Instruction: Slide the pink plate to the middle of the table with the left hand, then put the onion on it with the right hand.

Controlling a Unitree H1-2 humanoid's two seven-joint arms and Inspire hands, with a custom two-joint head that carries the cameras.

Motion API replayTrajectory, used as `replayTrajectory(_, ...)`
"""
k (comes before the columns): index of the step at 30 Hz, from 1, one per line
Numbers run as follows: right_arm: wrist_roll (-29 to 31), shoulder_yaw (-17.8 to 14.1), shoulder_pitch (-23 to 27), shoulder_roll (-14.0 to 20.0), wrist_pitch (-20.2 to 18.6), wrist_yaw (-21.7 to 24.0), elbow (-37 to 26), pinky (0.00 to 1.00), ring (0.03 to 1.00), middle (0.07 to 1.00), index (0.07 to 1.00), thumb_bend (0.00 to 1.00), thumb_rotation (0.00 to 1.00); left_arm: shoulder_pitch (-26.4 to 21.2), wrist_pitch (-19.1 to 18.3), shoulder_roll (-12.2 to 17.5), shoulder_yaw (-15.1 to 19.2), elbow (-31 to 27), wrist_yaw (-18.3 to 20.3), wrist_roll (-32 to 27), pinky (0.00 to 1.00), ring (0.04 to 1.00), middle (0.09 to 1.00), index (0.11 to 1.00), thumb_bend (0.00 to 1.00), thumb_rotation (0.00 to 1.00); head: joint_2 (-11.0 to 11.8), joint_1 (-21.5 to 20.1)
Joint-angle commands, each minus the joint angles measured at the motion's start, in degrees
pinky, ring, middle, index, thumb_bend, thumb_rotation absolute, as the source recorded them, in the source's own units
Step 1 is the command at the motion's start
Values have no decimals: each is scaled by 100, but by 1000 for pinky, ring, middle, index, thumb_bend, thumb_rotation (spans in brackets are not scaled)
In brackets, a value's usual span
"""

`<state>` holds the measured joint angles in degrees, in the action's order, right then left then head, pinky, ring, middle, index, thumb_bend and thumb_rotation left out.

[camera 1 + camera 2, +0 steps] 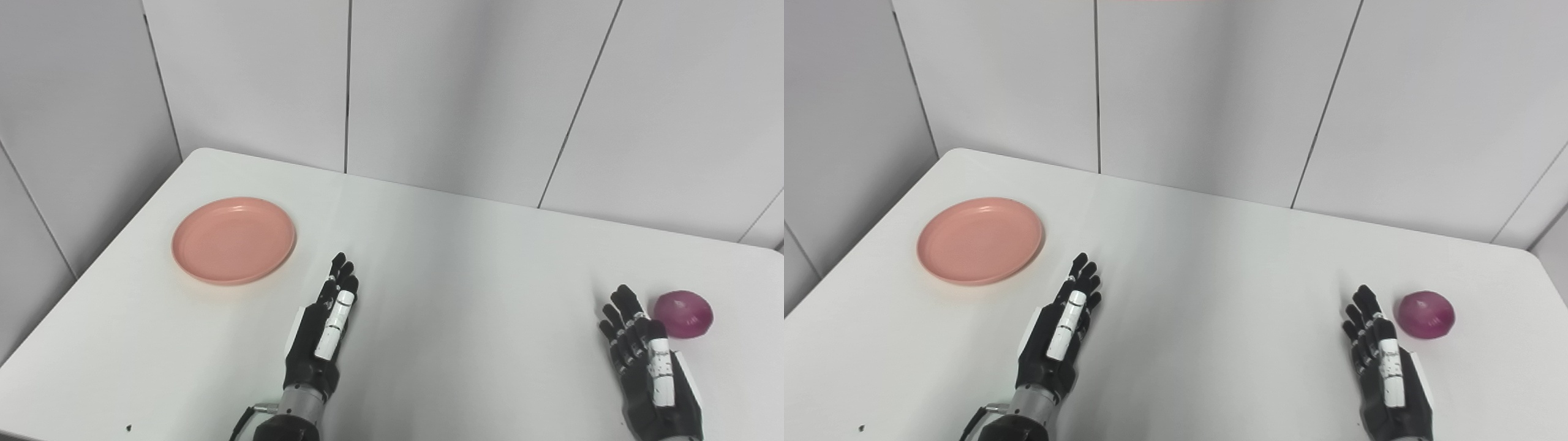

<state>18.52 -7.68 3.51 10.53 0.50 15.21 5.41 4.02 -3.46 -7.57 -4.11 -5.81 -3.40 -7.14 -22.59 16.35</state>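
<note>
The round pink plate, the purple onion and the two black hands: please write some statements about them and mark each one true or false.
1. The round pink plate lies at the left side of the white table. True.
2. The purple onion lies on the plate. False: it rests on the table at the right, far from the plate.
3. The left hand grips the plate's rim. False: it is open, to the right of the plate and nearer the robot, apart from it.
4. The right hand holds nothing. True: it is open, just left of the onion.
5. The plate carries nothing. True.
</note>
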Motion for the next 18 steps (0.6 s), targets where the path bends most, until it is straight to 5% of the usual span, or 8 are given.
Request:
replayTrajectory(1, 19, -33, -633, -94, 423, 154, 988, 1000, 1000, 999, 989, 803, 905, 311, -245, -74, 7, 444, -31, 63, 1000, 1000, 1000, 1000, 623, 778, 40, 4)
replayTrajectory(18, 58, -26, -604, -118, 489, 219, 1085, 1000, 1000, 1000, 1000, 726, 948, 270, -163, -54, 45, 581, -12, 18, 1000, 1000, 1000, 1000, 606, 765, 182, 23)
